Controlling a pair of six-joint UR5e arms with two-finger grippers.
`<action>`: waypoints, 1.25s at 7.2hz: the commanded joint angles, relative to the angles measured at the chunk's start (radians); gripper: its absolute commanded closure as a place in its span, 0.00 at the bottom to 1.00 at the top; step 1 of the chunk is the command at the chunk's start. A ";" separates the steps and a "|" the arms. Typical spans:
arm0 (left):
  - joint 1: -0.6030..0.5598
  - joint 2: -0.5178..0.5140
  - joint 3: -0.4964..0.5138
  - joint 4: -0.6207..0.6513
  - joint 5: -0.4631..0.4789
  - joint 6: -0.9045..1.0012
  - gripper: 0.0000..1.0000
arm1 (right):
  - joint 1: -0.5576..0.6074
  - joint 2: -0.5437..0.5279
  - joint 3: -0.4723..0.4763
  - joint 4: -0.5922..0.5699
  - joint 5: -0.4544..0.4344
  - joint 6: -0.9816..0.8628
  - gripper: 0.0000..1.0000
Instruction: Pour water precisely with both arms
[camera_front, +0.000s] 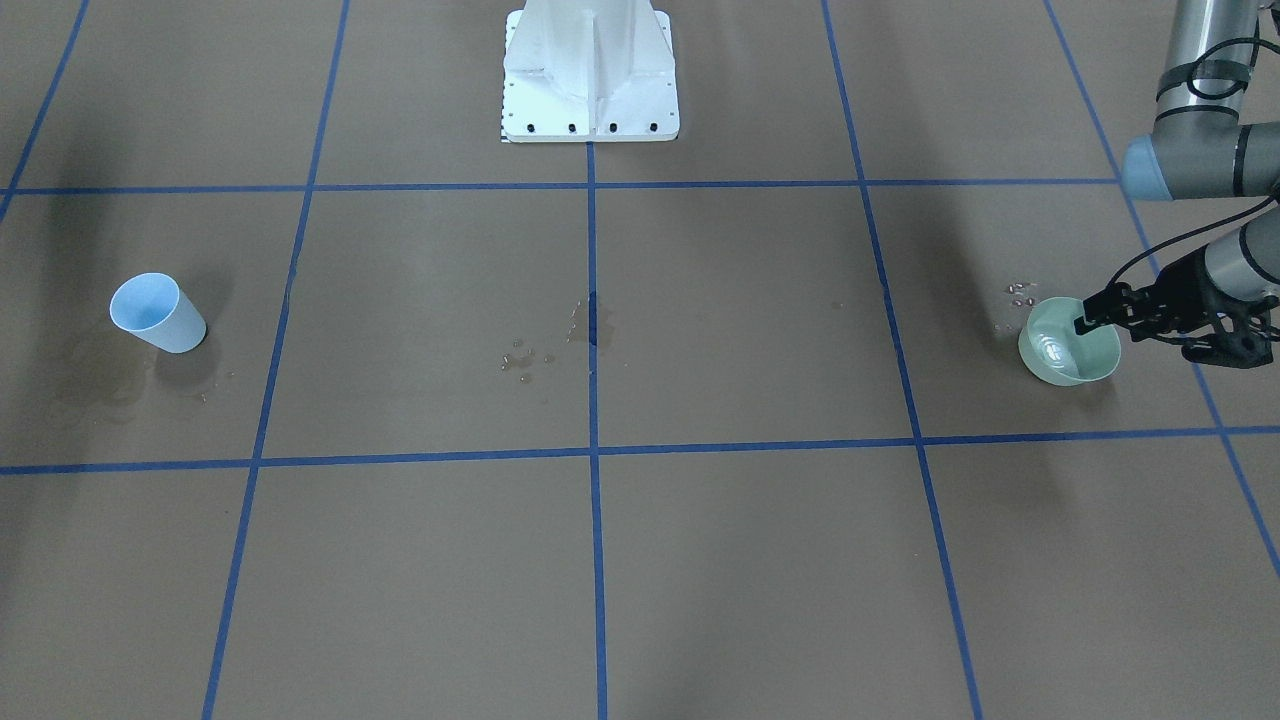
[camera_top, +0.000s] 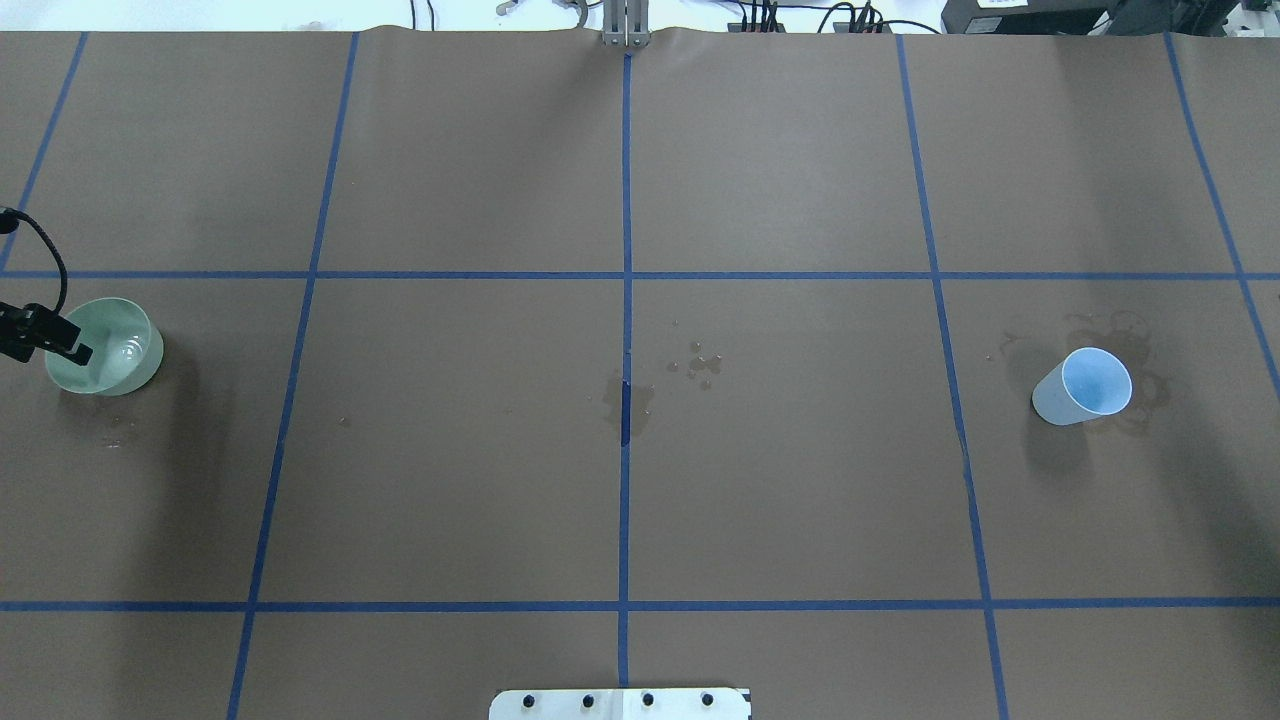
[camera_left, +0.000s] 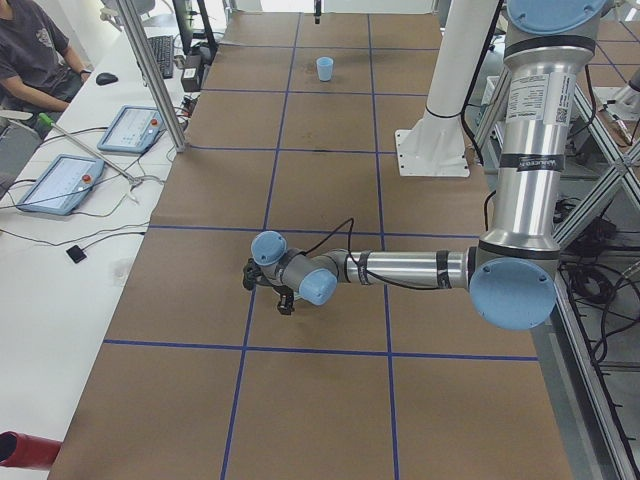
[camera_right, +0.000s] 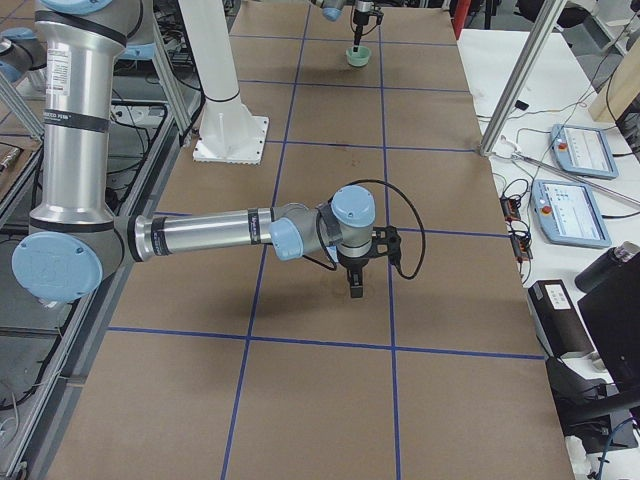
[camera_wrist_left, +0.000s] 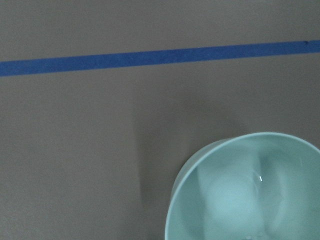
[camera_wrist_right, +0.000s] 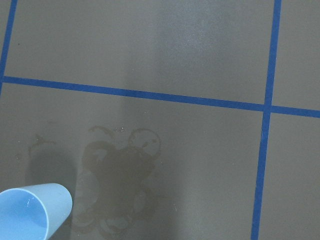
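Note:
A pale green bowl stands on the brown table at my left end, with a little water glinting inside. It also shows in the overhead view and the left wrist view. My left gripper points down over the bowl's inside; its fingers are apart, so it is open and empty. A light blue cup stands upright at my right end. My right gripper hangs above that area; it is open and empty. The cup shows at the right wrist view's bottom left.
Water drops lie near the table's middle beside a wet patch on the blue tape. A dark wet stain spreads beside the blue cup. The white pedestal base stands at the robot's side. An operator sits beyond the table's edge.

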 joint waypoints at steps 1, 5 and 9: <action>0.005 -0.006 0.006 0.001 -0.001 -0.002 0.86 | -0.002 0.000 0.000 0.000 0.000 0.000 0.00; 0.026 -0.119 -0.085 0.011 -0.013 -0.269 1.00 | -0.002 0.002 0.002 0.002 -0.003 0.000 0.00; 0.315 -0.444 -0.161 0.017 0.081 -0.812 1.00 | -0.002 0.000 0.000 0.000 -0.003 0.000 0.00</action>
